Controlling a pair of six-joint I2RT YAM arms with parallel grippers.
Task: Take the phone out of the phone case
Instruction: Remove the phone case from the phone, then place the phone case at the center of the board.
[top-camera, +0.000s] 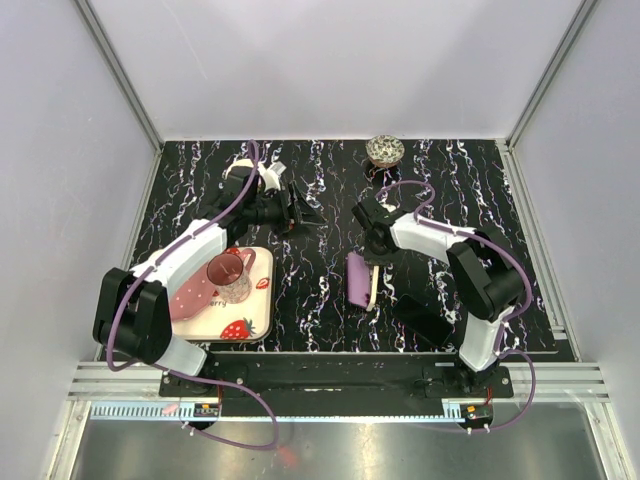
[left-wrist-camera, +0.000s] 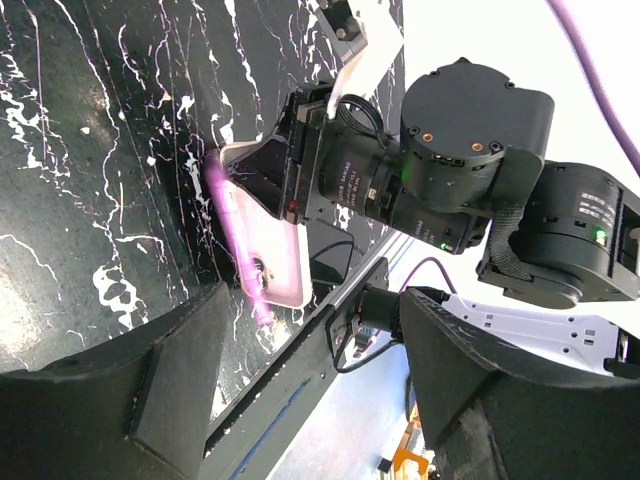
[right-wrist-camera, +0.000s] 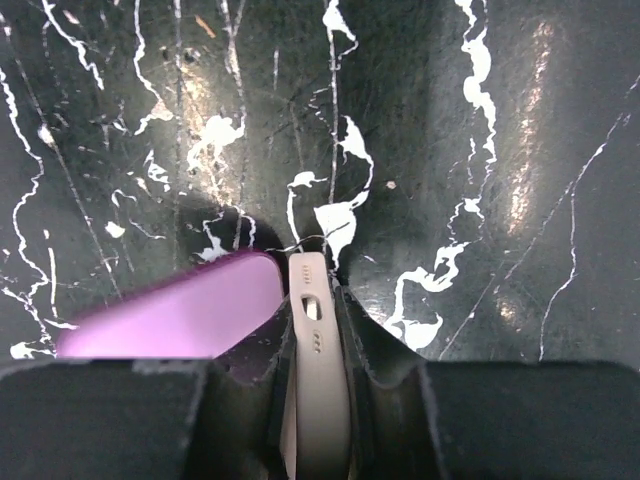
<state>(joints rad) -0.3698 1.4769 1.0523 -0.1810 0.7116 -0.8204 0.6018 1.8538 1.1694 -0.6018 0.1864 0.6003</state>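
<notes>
Near the middle of the black marbled tabletop (top-camera: 330, 180), a cream-white slab with port slots (right-wrist-camera: 318, 400) is clamped on edge in the right gripper (right-wrist-camera: 313, 305), with a purple slab (right-wrist-camera: 170, 320) splayed from it; which is phone and which is case cannot be told. Farther back, the left gripper (top-camera: 303, 214) is spread wide, empty

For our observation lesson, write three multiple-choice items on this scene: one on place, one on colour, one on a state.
1. Where does the glass cup stand? A on the strawberry tray; B on a shelf; C in a drawer.
2. The piece splayed beside the white piece is: A green; B purple; C orange.
3. The right gripper is: A open, empty; B shut on the white piece; C unseen.
Key: A, the cup sits inside the tray's rim; B, the purple piece shows plainly; B, it clamps the white piece.
</notes>
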